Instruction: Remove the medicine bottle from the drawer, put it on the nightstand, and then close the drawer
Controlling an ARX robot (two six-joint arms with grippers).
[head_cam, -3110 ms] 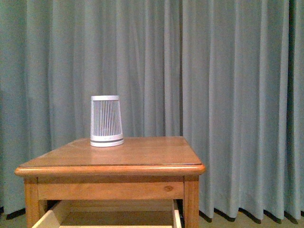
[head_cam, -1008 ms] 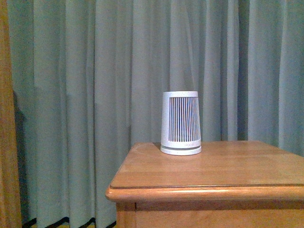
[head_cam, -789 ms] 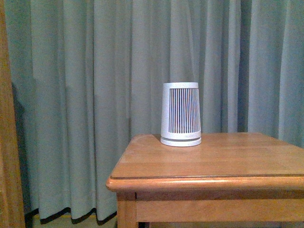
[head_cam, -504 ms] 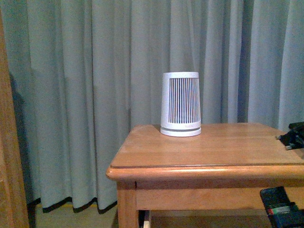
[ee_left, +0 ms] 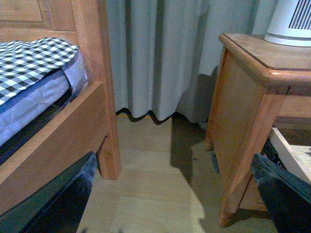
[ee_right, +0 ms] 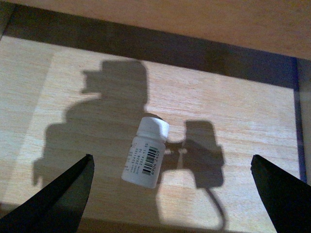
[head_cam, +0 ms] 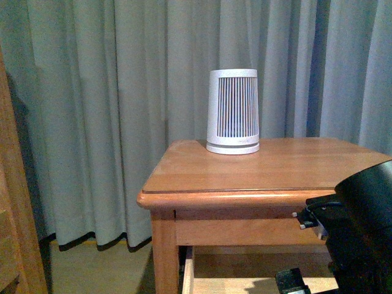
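Observation:
The medicine bottle (ee_right: 146, 154), small and white with a white cap and a barcode label, lies on its side on the pale floor of the open drawer (ee_right: 233, 116). My right gripper (ee_right: 172, 194) hangs open above it, one finger on each side, apart from it. In the front view the right arm (head_cam: 361, 239) is low at the right, over the pulled-out drawer (head_cam: 245, 275) under the nightstand top (head_cam: 245, 177); the bottle is hidden there. My left gripper (ee_left: 175, 194) is open and empty above the floor, between the bed and the nightstand (ee_left: 243, 111).
A large white slatted device (head_cam: 233, 111) stands at the back of the nightstand top. A wooden bed frame (ee_left: 63, 131) with a checked cover stands to the left. Grey curtains (head_cam: 110, 92) hang behind. Bare wood floor (ee_left: 150, 179) lies between bed and nightstand.
The front view has tilted down and come closer to the nightstand. The right arm has come further into view at the lower right, and the open drawer now shows below the top.

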